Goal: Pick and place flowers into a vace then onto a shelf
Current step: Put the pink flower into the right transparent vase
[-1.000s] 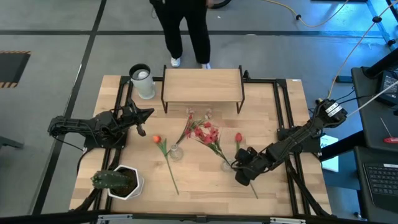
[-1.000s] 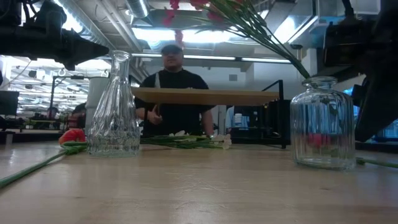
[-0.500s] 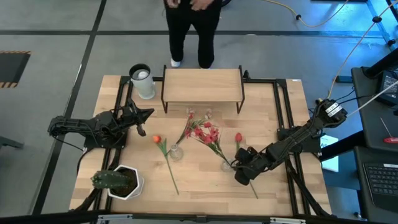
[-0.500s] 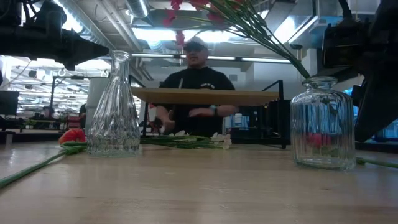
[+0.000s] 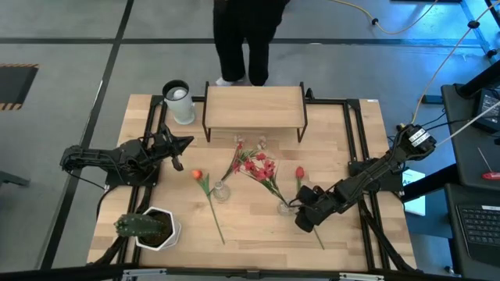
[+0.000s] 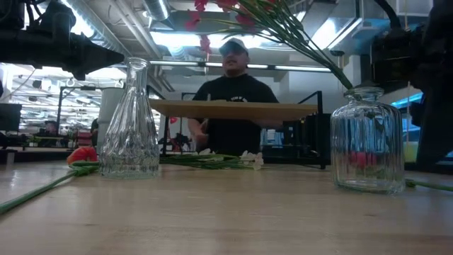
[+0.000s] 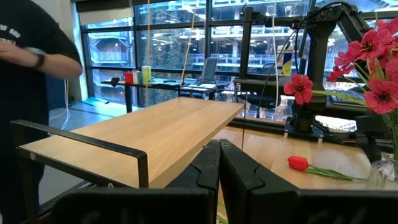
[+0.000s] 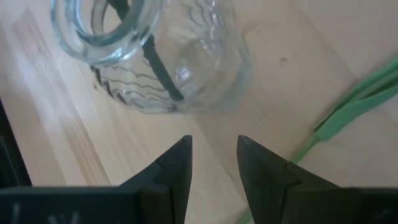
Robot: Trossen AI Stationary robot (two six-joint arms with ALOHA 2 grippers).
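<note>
Right wrist view puts your right gripper just beside the squat ribbed clear glass jar, fingers narrowly parted and empty, a green stem lying on the light-wood worktop alongside. The spray of small red blossoms stands in that jar. Farther off, a red tulip lies flat; the low light-wood shelf on black legs is bare. Your left gripper waits closed, empty.
</note>
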